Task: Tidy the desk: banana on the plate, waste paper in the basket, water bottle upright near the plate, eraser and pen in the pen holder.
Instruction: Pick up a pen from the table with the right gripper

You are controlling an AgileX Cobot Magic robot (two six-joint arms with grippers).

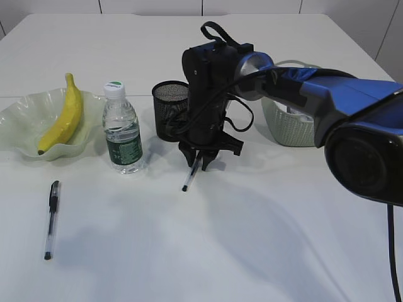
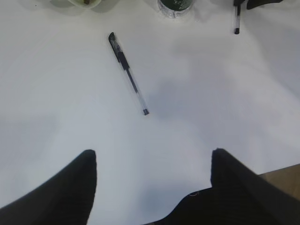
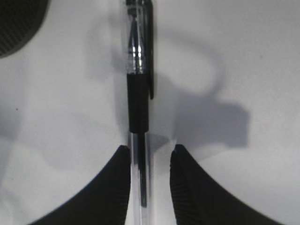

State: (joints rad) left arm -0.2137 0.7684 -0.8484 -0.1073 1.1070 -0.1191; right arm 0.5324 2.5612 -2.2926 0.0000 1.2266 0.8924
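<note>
The counter (image 1: 264,251) is a wide, plain white top with a thin seam crossing it behind the things, and beyond its far edge stands a pale panelled wall with dark joints between the panels. At the left the banana (image 1: 63,117) lies inside the plate (image 1: 19,119), its dark tip toward the near rim. Just right of the plate the water bottle (image 1: 122,129) stands upright with its cap on. Further right stands the pen holder (image 1: 170,108), and behind the blue arm, at the right, the basket (image 1: 291,131) shows in part – what lies in it cannot be made out. The right pincer (image 1: 200,160) hangs down just in front of the pen holder and has a pen (image 1: 191,173) between its jaws; the right wrist view shows the clear barrel (image 3: 139,168) running between the two dark fingers (image 3: 110,187), with the left one against it and a narrow gap on the right side, so the grip looks close but I cannot tell whether it is fully clamped. The pen slants down, and its low end is at or just above the counter. A second pen (image 1: 51,219) lies flat on the near left of the counter, well apart from everything else. The left pincer (image 2: 153,161) hangs above that bare stretch with its jaws spread wide – nothing between them – and the second pen (image 2: 128,73) lies ahead of it.
</note>
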